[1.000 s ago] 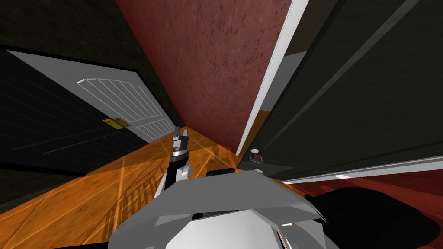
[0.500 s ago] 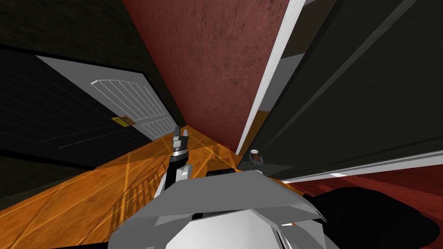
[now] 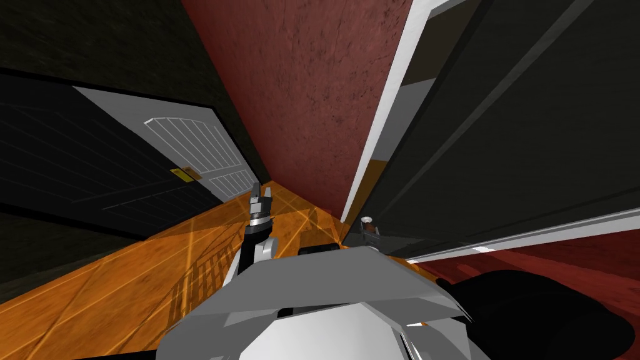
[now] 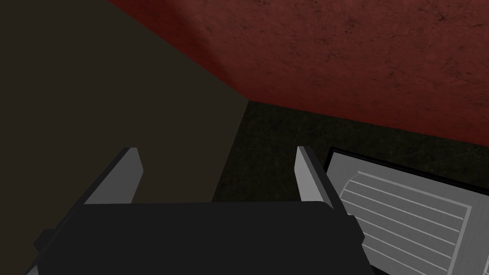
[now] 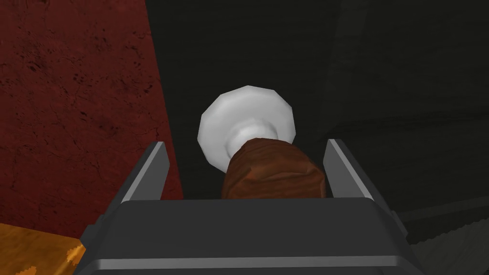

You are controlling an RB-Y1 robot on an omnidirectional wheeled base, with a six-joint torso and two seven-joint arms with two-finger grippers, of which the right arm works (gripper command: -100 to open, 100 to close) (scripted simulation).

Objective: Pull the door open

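Head view, going left to right: a white panelled door [image 3: 200, 150] sits well off to the outside of the left gripper [image 3: 260, 199]. That gripper is parked out in front of the chest over the orange floor [image 3: 125, 287], pointing forward and doing nothing. In the left wrist view its fingers [image 4: 131, 167] are spread wide with nothing between them.

Past the red wall [image 3: 312, 81] and the white door frame [image 3: 394, 94] comes the real target, the dark door [image 3: 512, 125]. It looks ajar, with a gap showing between frame and door edge.

The right wrist view has the good stuff. The right gripper [image 5: 247, 144] is lined up straight down the handle's axis. The brown knob [image 5: 272, 167] sits deep between the fingers, right up by the gripper body, with its white rosette [image 5: 246, 119] just beyond the fingertips. The fingers are apart and aren't pinching it yet. The knob sits off-centre, nearly touching one finger with a clear gap to the other.

For the next bit, the robot should probably nudge sideways to centre the knob, then clamp down firmly before pulling. The pull should follow the door's swing arc rather than a straight line, or the knob could slip out. The right arm is tucked low and close to the chest, so the base will likely need to back up.
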